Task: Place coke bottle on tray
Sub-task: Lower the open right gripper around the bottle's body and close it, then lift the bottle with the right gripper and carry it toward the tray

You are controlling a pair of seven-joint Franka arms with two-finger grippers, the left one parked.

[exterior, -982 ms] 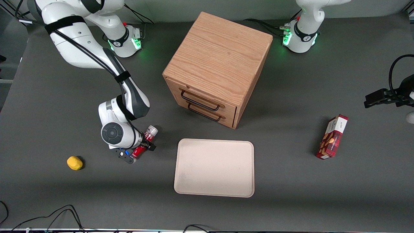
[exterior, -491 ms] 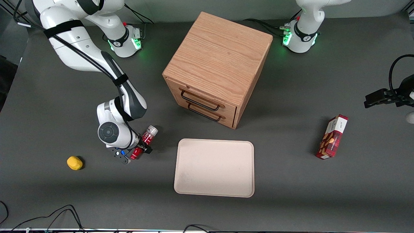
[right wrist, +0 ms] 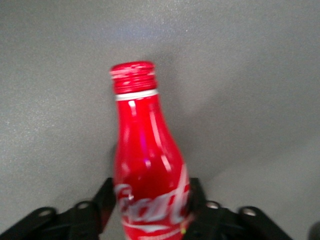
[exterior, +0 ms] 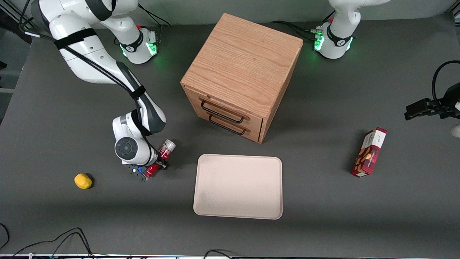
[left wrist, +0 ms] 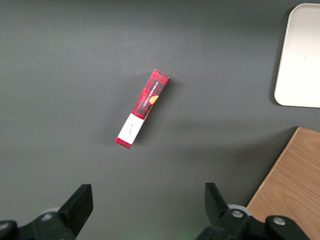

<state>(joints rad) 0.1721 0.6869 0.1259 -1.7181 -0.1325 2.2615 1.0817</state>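
Observation:
The coke bottle is small, slim and red with white script. It lies on the dark table beside the tray, toward the working arm's end, with its silver-white end pointing at the cabinet. My right gripper is down over the bottle's middle. In the right wrist view the black fingers press both sides of the bottle's body, with the red cap pointing away from the gripper. The tray is flat, pale beige-pink and holds nothing; its corner also shows in the left wrist view.
A wooden two-drawer cabinet stands farther from the front camera than the tray. A yellow lump lies toward the working arm's end. A red snack box lies toward the parked arm's end and also shows in the left wrist view.
The right wrist shifted slightly over the bottle and moved lower. The gripper has come down around the bottle, and the bottle's silver end stays in the same spot on the table.

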